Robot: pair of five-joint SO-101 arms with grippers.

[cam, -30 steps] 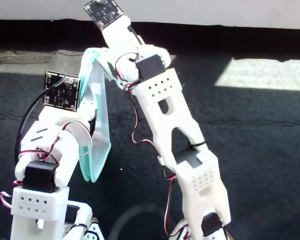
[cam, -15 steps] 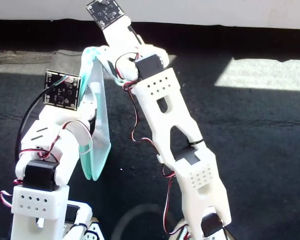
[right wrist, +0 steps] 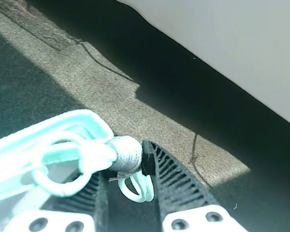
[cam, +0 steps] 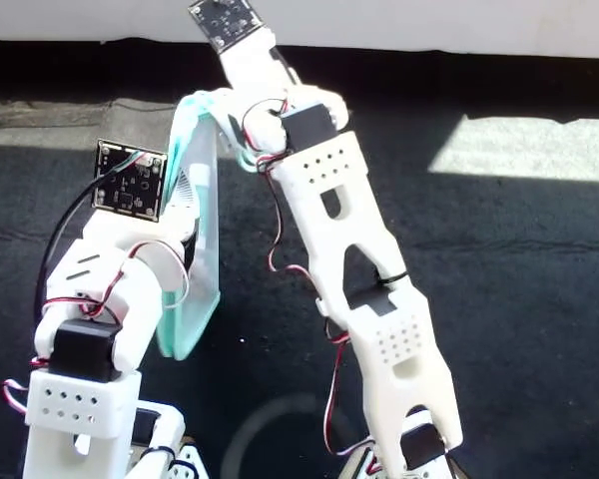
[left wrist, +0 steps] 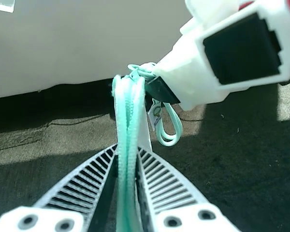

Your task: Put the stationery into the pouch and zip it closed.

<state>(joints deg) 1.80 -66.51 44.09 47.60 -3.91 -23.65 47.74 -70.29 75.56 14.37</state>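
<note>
Pouch [cam: 202, 235] held up on edge at left of the bench [cam: 499, 299], its zip edge pinched in the left pincer [left wrist: 128, 151] as an anchor, far-end pull [right wrist: 99, 155] pinched in the right pincer [right wrist: 128, 158], likely for zipping closed.

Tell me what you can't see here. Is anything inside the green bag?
- Inside of the pouch: in the high view its own walls and an arm in front hide any stationery.
- Rest of the zip: in the left wrist view the picture's edge cuts it off past the left gripper, which clamps the pouch.
- End of the zip: in the right wrist view the right gripper, pinching the zip cord, covers it.
</note>
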